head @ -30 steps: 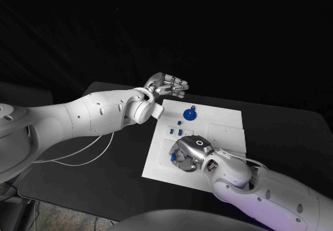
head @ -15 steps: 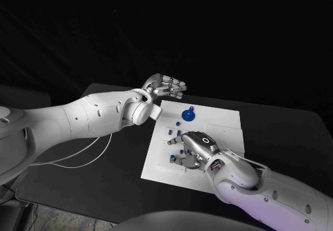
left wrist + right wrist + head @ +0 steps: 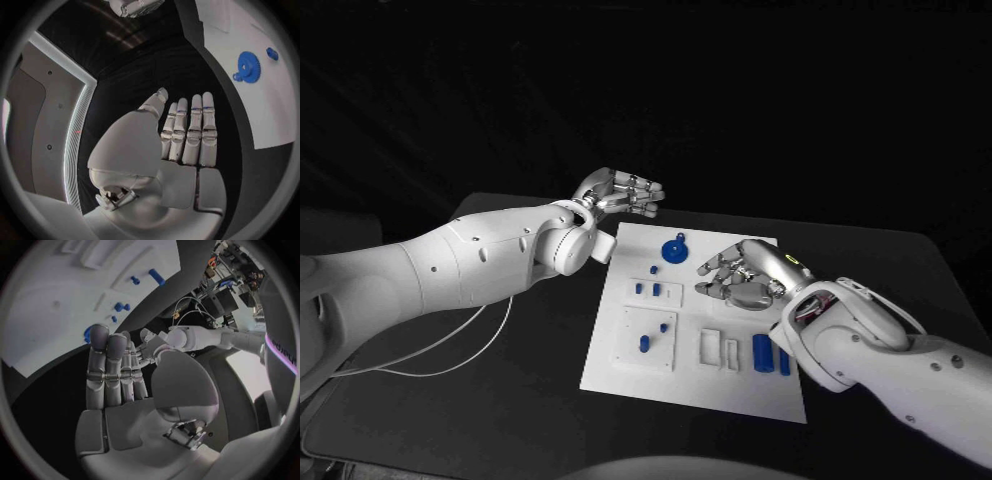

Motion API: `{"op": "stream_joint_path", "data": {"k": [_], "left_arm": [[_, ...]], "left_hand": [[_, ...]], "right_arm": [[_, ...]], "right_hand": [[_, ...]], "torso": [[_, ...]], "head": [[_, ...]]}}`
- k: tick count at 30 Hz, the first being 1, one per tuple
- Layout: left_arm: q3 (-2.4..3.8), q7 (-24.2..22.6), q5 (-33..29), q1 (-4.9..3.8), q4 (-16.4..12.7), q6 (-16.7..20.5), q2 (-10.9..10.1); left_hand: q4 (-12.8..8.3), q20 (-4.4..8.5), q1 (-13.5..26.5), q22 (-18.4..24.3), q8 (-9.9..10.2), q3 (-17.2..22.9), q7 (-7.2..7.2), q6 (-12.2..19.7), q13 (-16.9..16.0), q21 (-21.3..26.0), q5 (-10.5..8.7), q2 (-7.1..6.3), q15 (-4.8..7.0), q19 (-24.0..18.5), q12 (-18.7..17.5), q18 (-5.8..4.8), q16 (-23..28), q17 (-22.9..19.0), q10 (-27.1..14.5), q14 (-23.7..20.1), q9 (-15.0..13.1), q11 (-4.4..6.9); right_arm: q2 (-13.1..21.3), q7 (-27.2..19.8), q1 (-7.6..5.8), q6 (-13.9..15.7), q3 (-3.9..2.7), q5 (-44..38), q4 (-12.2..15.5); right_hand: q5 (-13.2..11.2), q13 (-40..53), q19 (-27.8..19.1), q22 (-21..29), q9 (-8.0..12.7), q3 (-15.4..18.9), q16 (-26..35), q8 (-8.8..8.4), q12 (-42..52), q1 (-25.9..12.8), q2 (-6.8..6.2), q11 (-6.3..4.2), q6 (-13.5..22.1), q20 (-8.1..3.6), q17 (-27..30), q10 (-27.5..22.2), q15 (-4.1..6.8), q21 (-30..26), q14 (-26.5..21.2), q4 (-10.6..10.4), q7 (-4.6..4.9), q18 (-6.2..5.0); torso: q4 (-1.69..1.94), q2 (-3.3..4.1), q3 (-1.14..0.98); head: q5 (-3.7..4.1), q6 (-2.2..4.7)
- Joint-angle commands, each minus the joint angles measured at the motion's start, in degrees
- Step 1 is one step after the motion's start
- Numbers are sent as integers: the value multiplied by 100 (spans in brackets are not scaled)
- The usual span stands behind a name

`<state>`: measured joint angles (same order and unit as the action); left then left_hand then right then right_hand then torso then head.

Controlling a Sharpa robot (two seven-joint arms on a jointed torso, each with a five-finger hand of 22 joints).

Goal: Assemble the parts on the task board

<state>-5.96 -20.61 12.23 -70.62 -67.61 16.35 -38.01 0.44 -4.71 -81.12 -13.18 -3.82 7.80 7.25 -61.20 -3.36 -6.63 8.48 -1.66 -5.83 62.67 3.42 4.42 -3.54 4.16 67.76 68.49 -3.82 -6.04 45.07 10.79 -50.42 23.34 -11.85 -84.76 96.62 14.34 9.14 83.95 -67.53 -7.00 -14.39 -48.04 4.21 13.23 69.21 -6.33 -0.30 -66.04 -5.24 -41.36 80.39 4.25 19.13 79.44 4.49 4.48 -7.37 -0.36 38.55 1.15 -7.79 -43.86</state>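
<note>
The white rectangular task board [image 3: 747, 385] lies in the middle of the black table [image 3: 516, 390], its long sides running from the near edge toward the far edge. A round blue gear part [image 3: 675, 249] sits near the board's far left corner. Just nearer than it, two small blue pegs [image 3: 649, 289] stand in a square recess by the left edge, and two further small blue pegs are in the next recess toward the near edge. A blue cylindrical part [image 3: 762, 352] lies flat along the board's length near its right edge, beside two white rectangular slots [image 3: 720, 348].

The silver right hand [image 3: 750, 277] is above the far right part of the board, between the gear and the right edge, clear of the blue cylinder, which lies nearer the near edge. It holds nothing; in the right wrist view its fingers [image 3: 106, 370] are straight and lie close side by side, the thumb apart.

The silver left hand [image 3: 620, 192] is raised off the board's far left corner, over the dark table, well apart from every part. In the left wrist view its fingers [image 3: 190, 132] are straight and side by side, palm bare, with the gear [image 3: 249, 67] on the board beyond the fingertips.
</note>
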Motion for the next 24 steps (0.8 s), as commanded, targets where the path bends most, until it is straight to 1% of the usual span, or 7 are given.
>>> {"op": "stream_joint_path", "data": {"k": [1, 5, 10, 15, 17, 18, 24], "left_arm": [[-1, -58, -10, 24, 24, -109, -8], [-2, -83, -16, 52, 58, -155, -13], [-3, -124, -19, 92, 132, -191, -8], [-3, -146, -20, 137, 164, -213, -14], [-2, -151, -20, 154, 166, -226, -20], [-2, -152, -20, 159, 166, -231, -22], [-3, -145, -20, 182, 159, -263, -35]], "left_hand": [[25, 0, -30, 6, 15, -7, 14, -14, -3, -20, 2, 13, 12, -3, 1, 13, -3, 9, -4, 39, 1, -8], [28, -1, -24, 8, 16, -12, 13, -13, -3, -20, 3, 9, 13, -3, 0, 12, -3, 10, -3, 41, 1, -7], [32, 4, -9, 11, 15, -30, 16, -1, -3, -30, 1, 5, 22, 17, 1, 13, -5, 16, 2, 70, 1, -5], [35, 6, 2, 13, 16, -42, 16, 5, -3, -33, 2, -2, 25, 22, 0, 12, -7, 19, 5, 82, 2, -4], [33, 10, 4, 15, 16, -50, 17, 11, -3, -36, 3, -4, 28, 28, 0, 11, -6, 22, 4, 92, 2, -5], [33, 10, 4, 15, 16, -50, 17, 11, -3, -36, 3, -4, 28, 28, 0, 11, -6, 22, 4, 92, 2, -5], [34, 12, 10, 17, 16, -58, 18, 14, -3, -37, 0, -4, 29, 30, 1, 9, -6, 23, 10, 96, 2, -3]], "right_arm": [[236, 31, -57, -881, -55, 1291, -30], [523, 256, -94, -1170, -100, 1472, -75], [863, 809, -114, -1608, -127, 1598, -89], [1050, 1616, -119, -2101, -134, 1644, -7], [1077, 1950, -120, -2274, -135, 1691, 19], [1085, 2066, -119, -2349, -135, 1703, 28], [1108, 2517, -113, -2802, -134, 1716, 51]], "right_hand": [[76, 902, 245, -41, -450, 402, 47, -35, 677, -119, 192, -133, -178, -114, -40, -153, 111, 140, 75, -16, -126, 188], [118, 2128, 265, -81, -1282, 533, 70, -14, 1473, -265, 324, -190, -221, -162, -109, -471, 138, 360, 136, -24, -246, 238], [357, 3570, 292, -389, -3175, 729, -128, -29, 2155, -594, 294, -273, -82, -230, -570, -598, 201, 1342, 229, -481, -358, 295], [748, 4351, 306, -655, -3991, 1393, -478, -41, 2440, -867, 225, -298, -171, -237, -1269, -539, 229, 2066, 265, -943, -397, 328], [1283, 4688, 319, -707, -4058, 1898, -603, -37, 2676, -903, 292, -307, -153, -238, -1501, -458, 219, 2205, 315, -893, -391, 342], [1324, 4941, 310, -745, -4086, 2486, -659, -54, 2761, -821, 589, -301, -120, -236, -1674, -478, 213, 2266, 301, -748, -385, 347], [1331, 5515, 323, -859, -3555, 2822, -795, -57, 3144, -774, 919, -288, -75, -224, -2028, -300, 204, 2441, 376, -646, -348, 341]], "torso": [[-42, -56, -19], [-56, -79, -26], [-124, -143, -53], [-155, -190, -67], [-165, -206, -70], [-166, -208, -68], [-177, -230, -59]], "head": [[173, 79], [278, 124], [315, 72], [355, 13], [366, -13], [374, -17], [396, -58]]}}
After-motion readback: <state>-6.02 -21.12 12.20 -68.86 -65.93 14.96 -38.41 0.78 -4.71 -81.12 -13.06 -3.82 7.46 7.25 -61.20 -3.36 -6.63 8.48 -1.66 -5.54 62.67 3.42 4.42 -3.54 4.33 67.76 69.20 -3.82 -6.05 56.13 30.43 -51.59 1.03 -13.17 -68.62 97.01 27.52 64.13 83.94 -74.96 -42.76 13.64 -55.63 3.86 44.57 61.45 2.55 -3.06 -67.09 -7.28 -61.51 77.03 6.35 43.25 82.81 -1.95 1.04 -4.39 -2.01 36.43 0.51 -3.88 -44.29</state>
